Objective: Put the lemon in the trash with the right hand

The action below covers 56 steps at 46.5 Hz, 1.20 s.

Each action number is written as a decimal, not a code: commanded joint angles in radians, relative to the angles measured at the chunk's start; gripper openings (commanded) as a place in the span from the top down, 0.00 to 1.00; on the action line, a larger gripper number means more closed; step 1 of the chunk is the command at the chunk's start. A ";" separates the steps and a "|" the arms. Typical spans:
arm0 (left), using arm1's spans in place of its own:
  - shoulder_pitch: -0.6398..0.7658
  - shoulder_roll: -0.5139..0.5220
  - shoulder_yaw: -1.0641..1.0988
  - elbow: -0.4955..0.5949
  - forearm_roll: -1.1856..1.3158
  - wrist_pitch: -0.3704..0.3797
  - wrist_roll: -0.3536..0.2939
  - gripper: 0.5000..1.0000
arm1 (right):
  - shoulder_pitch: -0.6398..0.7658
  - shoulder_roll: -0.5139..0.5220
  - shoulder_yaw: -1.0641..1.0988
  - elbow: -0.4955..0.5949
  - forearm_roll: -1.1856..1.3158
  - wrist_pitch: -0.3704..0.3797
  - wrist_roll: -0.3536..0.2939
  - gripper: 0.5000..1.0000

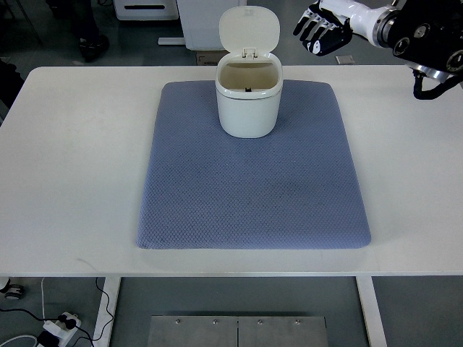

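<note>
A small cream trash bin [247,101] stands upright at the far middle of the blue-grey mat [253,181], its flip lid [249,30] raised open. The inside shows cream walls and a dark spot; no lemon shows anywhere in the view. My right hand [322,30] hangs in the air to the upper right of the bin, beyond the table's far edge, its black and white fingers curled and holding nothing. Its arm [412,32] enters from the right edge. The left arm does not show.
The mat lies on a white table [72,159]. Behind the far edge stand white furniture [195,22] and a person's dark shoe [92,47] on the floor. Cables and a power strip [58,327] lie on the floor at the lower left.
</note>
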 commanded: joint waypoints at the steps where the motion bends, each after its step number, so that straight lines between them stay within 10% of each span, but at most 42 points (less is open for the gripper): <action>1: 0.000 0.000 0.000 0.000 0.000 0.000 -0.001 0.00 | -0.006 -0.028 0.012 0.000 0.002 0.000 -0.001 0.65; 7: 0.000 0.000 0.000 0.000 0.000 0.000 0.001 0.00 | -0.070 -0.088 0.139 0.000 0.006 -0.007 -0.007 0.01; 49: 0.000 0.000 0.000 0.000 0.000 0.000 -0.001 0.00 | -0.534 -0.176 0.942 -0.031 0.005 -0.009 -0.012 0.00; 56: 0.000 0.000 0.000 -0.001 0.000 0.000 -0.001 0.00 | -0.566 -0.183 1.017 -0.028 0.009 0.002 -0.107 0.00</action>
